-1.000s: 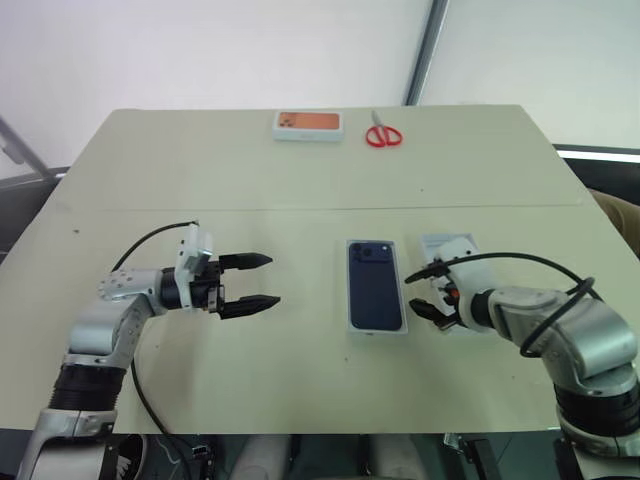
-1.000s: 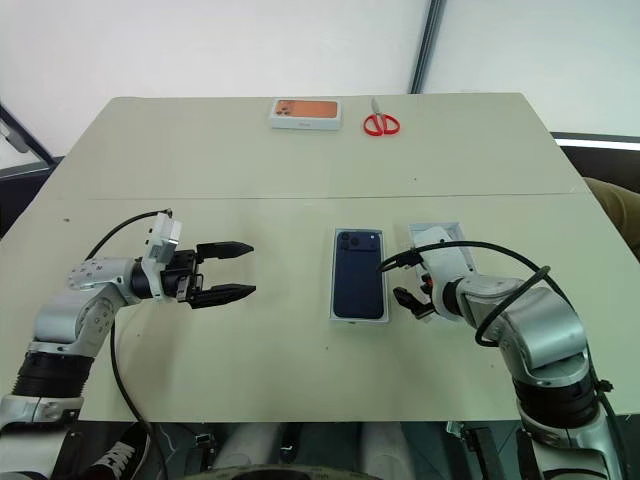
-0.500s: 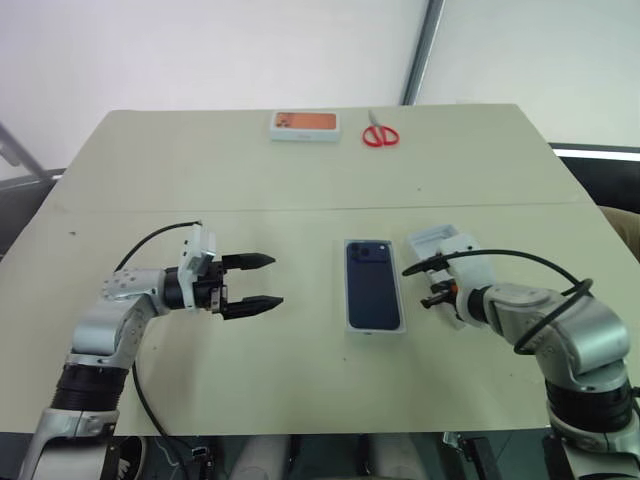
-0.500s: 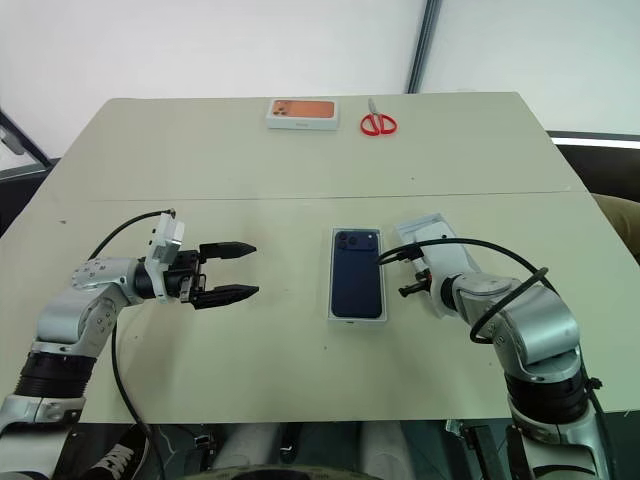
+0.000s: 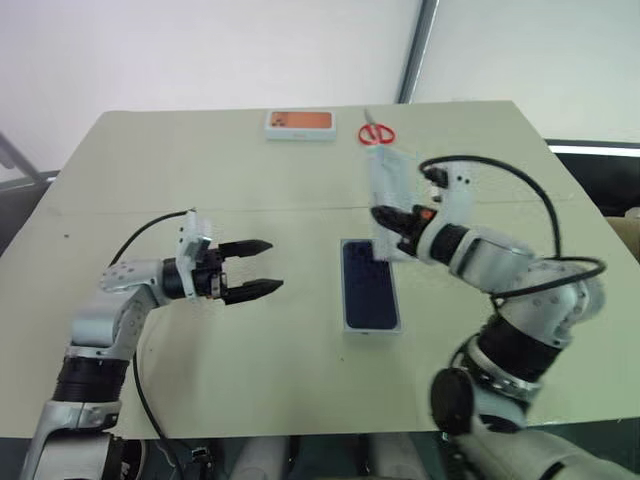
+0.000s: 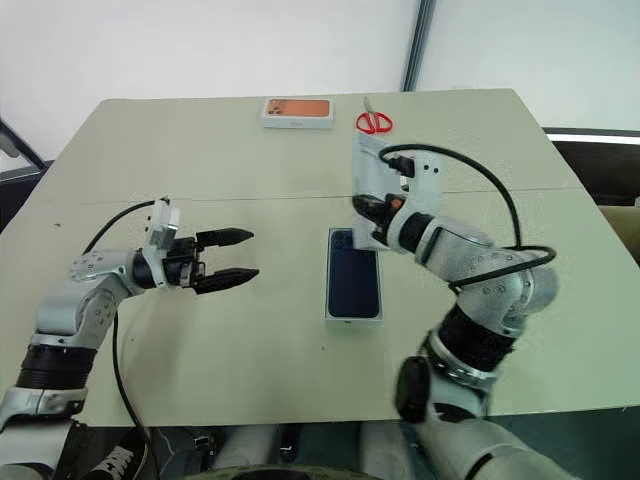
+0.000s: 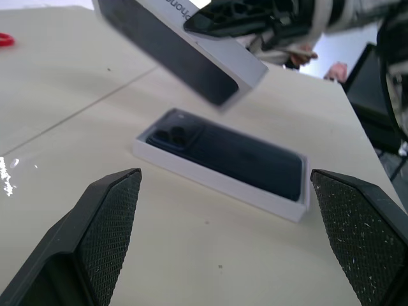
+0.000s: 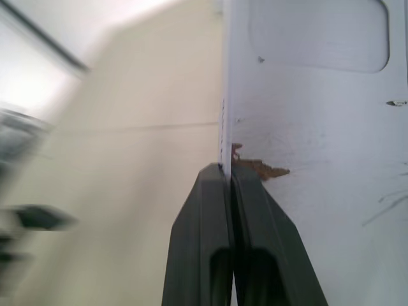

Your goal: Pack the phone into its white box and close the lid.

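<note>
Phone [image 5: 370, 285] in white box [image 5: 371, 326] on beige table [image 5: 200, 170], white wall [image 5: 200, 50] behind.

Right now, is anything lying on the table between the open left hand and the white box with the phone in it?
No. In the left eye view, only bare beige tabletop separates the left hand from the shallow white cardboard box holding the dark navy phone.

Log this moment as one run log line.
phone in white box | right gripper fingers shut on lid, held above box | left gripper open, empty | lid not on
</note>
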Motion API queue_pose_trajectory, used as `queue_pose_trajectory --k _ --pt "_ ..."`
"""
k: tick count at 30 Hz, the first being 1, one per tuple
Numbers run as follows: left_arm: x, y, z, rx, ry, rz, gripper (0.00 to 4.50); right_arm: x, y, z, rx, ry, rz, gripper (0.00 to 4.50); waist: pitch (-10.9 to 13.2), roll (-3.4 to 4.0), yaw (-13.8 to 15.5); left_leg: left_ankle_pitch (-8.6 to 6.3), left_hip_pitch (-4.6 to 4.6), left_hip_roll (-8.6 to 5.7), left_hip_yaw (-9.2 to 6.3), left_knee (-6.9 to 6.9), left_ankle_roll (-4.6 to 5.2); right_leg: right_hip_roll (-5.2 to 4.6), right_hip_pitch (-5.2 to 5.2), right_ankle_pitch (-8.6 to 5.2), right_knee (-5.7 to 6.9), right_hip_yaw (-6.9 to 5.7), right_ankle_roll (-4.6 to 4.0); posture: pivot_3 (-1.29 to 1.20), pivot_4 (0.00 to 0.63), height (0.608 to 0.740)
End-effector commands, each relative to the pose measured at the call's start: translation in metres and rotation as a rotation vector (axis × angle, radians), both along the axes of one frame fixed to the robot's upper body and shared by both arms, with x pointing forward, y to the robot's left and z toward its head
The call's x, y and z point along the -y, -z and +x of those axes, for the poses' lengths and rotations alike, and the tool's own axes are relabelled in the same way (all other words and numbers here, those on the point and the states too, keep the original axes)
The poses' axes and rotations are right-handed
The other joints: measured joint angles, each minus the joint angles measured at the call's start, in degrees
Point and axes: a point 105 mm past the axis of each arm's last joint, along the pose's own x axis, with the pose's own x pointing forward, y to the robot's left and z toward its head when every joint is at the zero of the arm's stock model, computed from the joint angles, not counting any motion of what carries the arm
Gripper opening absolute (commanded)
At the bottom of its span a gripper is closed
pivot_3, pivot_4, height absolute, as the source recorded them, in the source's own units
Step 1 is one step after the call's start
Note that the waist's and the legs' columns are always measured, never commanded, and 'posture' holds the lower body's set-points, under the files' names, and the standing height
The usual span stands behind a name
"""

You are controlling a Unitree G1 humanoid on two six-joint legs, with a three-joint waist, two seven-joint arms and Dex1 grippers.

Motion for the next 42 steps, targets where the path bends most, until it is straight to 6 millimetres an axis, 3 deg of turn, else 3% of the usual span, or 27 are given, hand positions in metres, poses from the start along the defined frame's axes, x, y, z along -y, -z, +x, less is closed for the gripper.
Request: queue_pose_trajectory --k 1,7,14,19,24,27,34,40,42 --pt "-0.008 -0.022 0.007 0.035 -0.047 -0.078 4.50 -0.011 -0.019 -0.004 0.008 -0.085 0.229 0.03 0.0 0.04 0.1 0.00 0.00 -0.01 0.01 0.00 0.00 -0.03 -0.02 0.00 0.02 0.02 0.00 0.00 0.150 0.740" --pt "-0.011 -0.030 0.009 0.044 -0.085 -0.116 4.50 -0.038 -0.018 -0.025 -0.104 -0.238 0.418 0.03 0.1 0.14 -1.3 0.03 -0.01 0.03 0.11 -0.14 -0.03 -0.13 -0.18 -0.01 0.08 0.17 -0.01 0.00 0.150 0.740" --pt "-0.010 -0.029 0.006 0.034 -0.098 -0.129 4.50 -0.054 -0.015 -0.047 -0.210 -0.238 0.451 0.03 0.1 0.16 -2.4 0.04 -0.01 0.05 0.17 -0.19 -0.01 0.01 -0.21 -0.07 0.10 0.18 -0.08 0.00 0.150 0.740" --pt "-0.006 -0.024 0.002 0.020 -0.095 -0.126 4.50 -0.063 0.020 -0.061 -0.331 -0.244 0.407 0.03 0.1 0.15 -2.3 0.03 -0.01 0.06 0.13 -0.20 0.00 0.09 -0.18 -0.08 0.08 0.18 -0.07 0.00 0.150 0.740" --pt "-0.005 -0.019 0.000 -0.001 -0.082 -0.114 4.50 -0.068 0.029 -0.069 -0.354 -0.265 0.391 0.03 0.1 0.15 -1.8 0.03 0.00 0.08 0.14 -0.14 0.00 0.12 -0.17 -0.08 0.09 0.19 -0.07 0.00 0.150 0.740" --pt "-0.002 -0.009 -0.005 -0.050 -0.048 -0.099 3.72 -0.065 0.034 -0.064 -0.383 -0.234 0.405 0.00 0.1 0.15 -1.7 0.02 0.00 0.08 0.14 -0.15 0.01 0.12 -0.16 -0.08 0.07 0.19 -0.07 0.00 0.150 0.740" --pt "0.012 0.021 -0.017 -0.099 -0.016 -0.074 0.18 -0.058 0.032 -0.059 -0.368 -0.212 0.406 0.00 0.1 0.15 -1.5 0.02 0.00 0.07 0.13 -0.12 0.01 0.08 -0.13 -0.08 0.06 0.19 -0.08 0.00 0.150 0.740" --pt "0.036 0.042 -0.017 -0.104 -0.004 -0.064 0.07 -0.048 0.045 -0.060 -0.370 -0.195 0.318 0.00 0.1 0.14 -1.3 0.01 0.00 0.05 0.13 -0.09 0.03 0.05 -0.09 -0.08 0.04 0.18 -0.08 0.00 0.150 0.740" --pt "0.043 0.040 -0.014 -0.090 -0.019 -0.085 0.00 -0.048 0.043 -0.061 -0.372 -0.196 0.371 0.59 0.1 0.13 -1.3 0.01 0.01 0.06 0.11 -0.08 0.03 0.05 -0.06 -0.08 0.02 0.16 -0.08 0.00 0.150 0.740"
